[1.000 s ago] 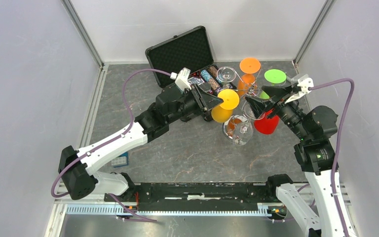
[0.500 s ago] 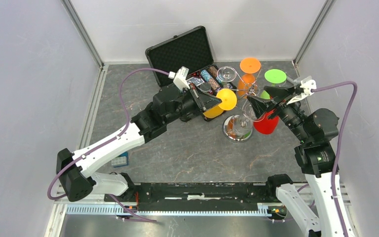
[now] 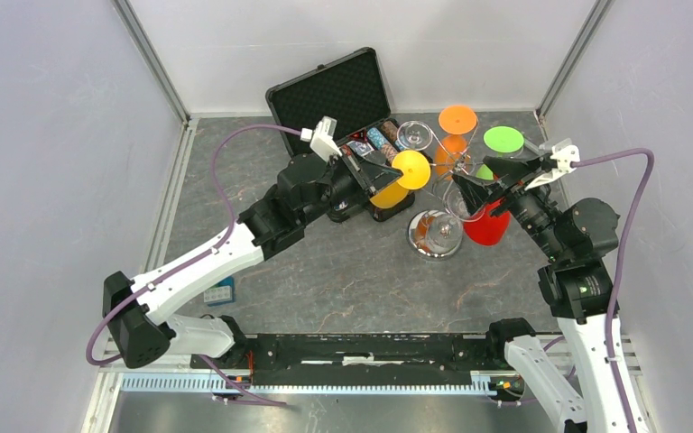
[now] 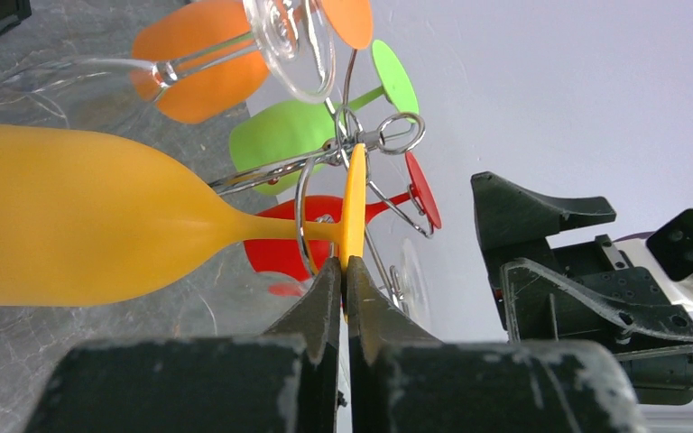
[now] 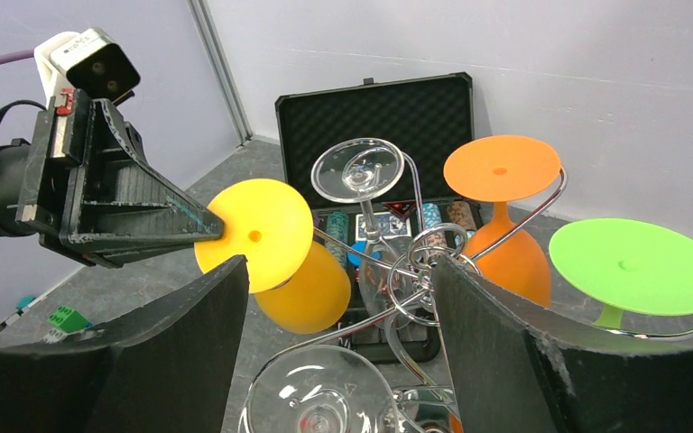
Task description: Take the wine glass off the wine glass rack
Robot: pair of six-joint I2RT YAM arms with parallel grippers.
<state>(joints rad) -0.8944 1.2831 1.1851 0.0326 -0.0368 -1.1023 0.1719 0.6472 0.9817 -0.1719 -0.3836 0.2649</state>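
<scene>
Left tool (image 5: pixel 206 236) tight on the foot rim of the yellow wine glass (image 5: pixel 266 236), just beside the wine glass rack (image 5: pixel 426 236).

This is a robotics lab test cell. The wine glass rack (image 3: pixel 434 238) stands on a grey stone-patterned bench (image 3: pixel 325 289). Plain pale panels (image 3: pixel 54 135) box the bench in to the left, right and behind the rack, joined by aluminium profile posts (image 3: pixel 149 59). In front of the rack, the left arm (image 3: pixel 198 266) and right arm (image 3: pixel 586 271) are bolted to a black rail (image 3: pixel 370 347), and a white camera module (image 3: pixel 323 140) rides a wrist. An open black chip case (image 3: pixel 334 95) lies behind the rack. The bright glasses hanging on it, a yellow wine glass (image 3: pixel 412 169) among them, look like set-out test objects.
</scene>
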